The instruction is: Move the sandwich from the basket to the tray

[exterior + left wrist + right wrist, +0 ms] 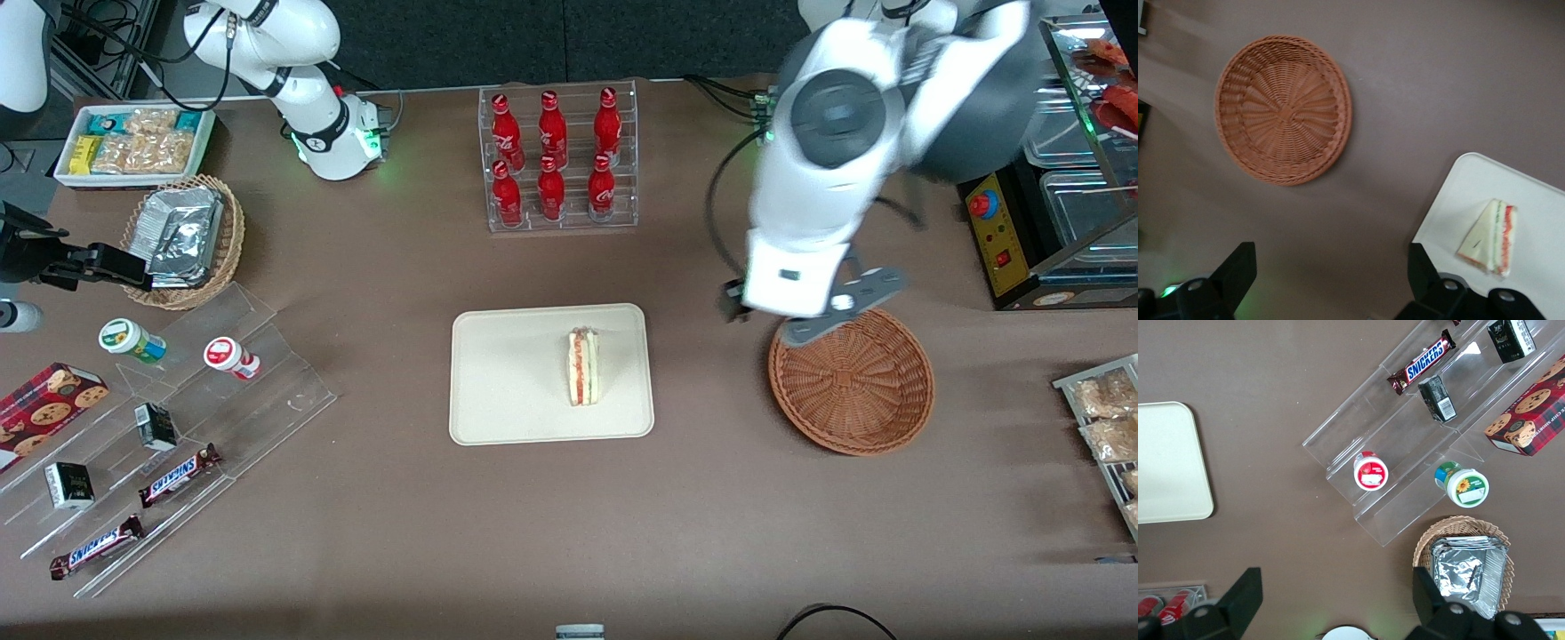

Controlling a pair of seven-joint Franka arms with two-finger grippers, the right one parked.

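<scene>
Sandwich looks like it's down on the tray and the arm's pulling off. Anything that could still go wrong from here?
Two small risks. The sandwich stands on a narrow edge on the tray, so a bump or shake might tip it flat.

The gripper hangs open and empty above the table beside the basket. In the front view the arm's wrist overlaps the basket's rim, so a low move could clip the rim and shove the light basket.

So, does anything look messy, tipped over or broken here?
Nothing stands out. The sandwich sits neatly on the tray, the basket is upright with nothing in it, and the gripper hangs above the table with its jaws open.
</scene>
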